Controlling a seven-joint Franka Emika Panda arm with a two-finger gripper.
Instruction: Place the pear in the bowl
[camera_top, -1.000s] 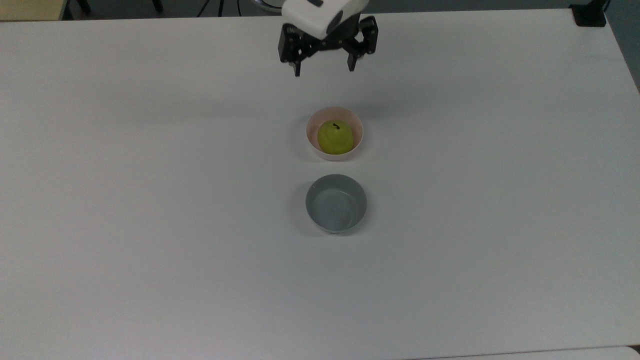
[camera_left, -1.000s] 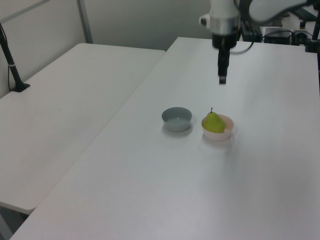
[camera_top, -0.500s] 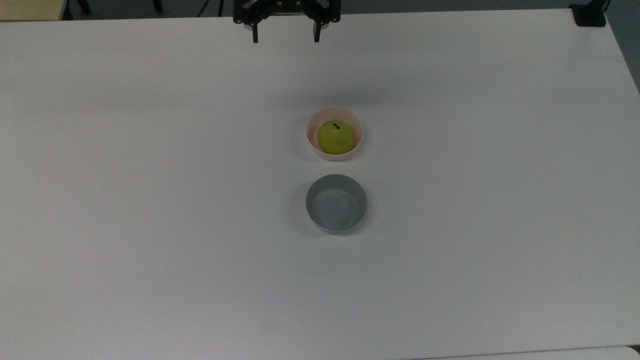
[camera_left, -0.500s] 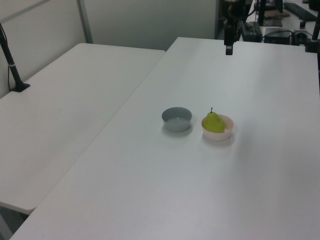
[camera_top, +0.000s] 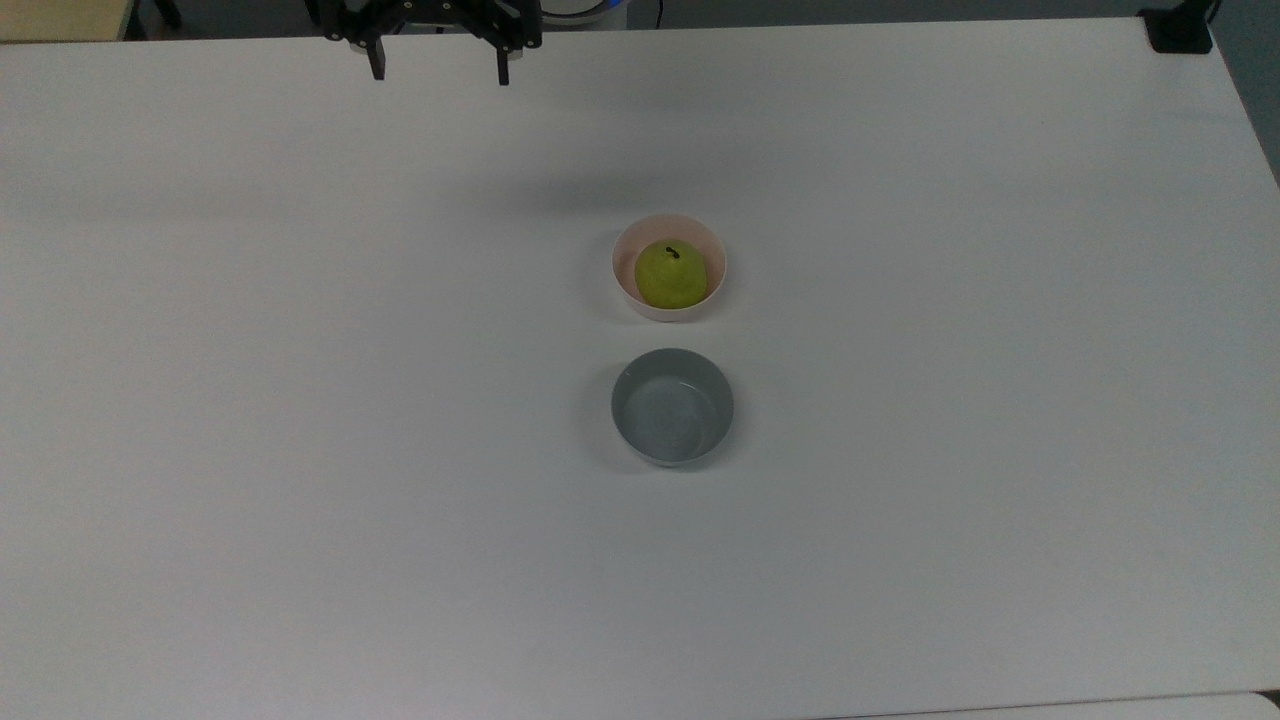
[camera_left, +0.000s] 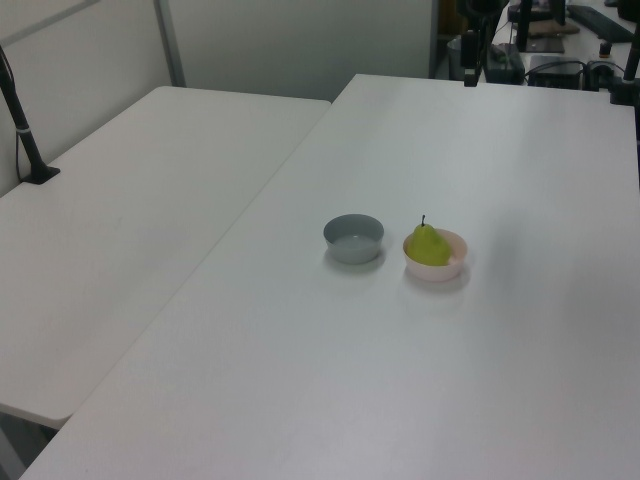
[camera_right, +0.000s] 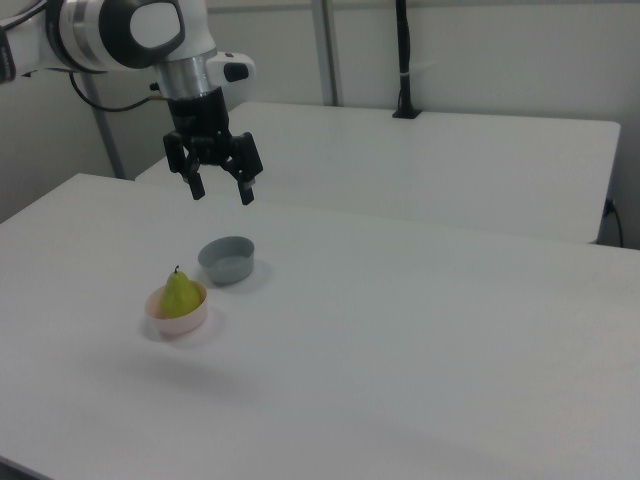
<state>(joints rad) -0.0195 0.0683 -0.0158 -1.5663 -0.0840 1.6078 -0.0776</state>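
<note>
The yellow-green pear (camera_top: 671, 275) (camera_left: 427, 244) (camera_right: 180, 293) stands upright inside the pale pink bowl (camera_top: 625, 283) (camera_left: 450, 270) (camera_right: 178, 322), its dark stem pointing up. My gripper (camera_top: 438, 78) (camera_right: 222, 192) hangs open and empty, high above the table and well away from the bowl, at the far edge toward the top view's left. One black finger (camera_left: 469, 74) of it shows near the top edge of the left view.
A grey bowl (camera_top: 672, 406) (camera_left: 353, 239) (camera_right: 228, 260) with nothing in it sits close beside the pink one. A second white table (camera_left: 120, 230) (camera_right: 440, 160) adjoins this one. A black clamp (camera_top: 1178, 28) grips the far corner at the top view's right.
My gripper has risen and swung away from above the bowl, toward the far edge and the top view's left. It stayed open. Pear and both bowls have not moved.
</note>
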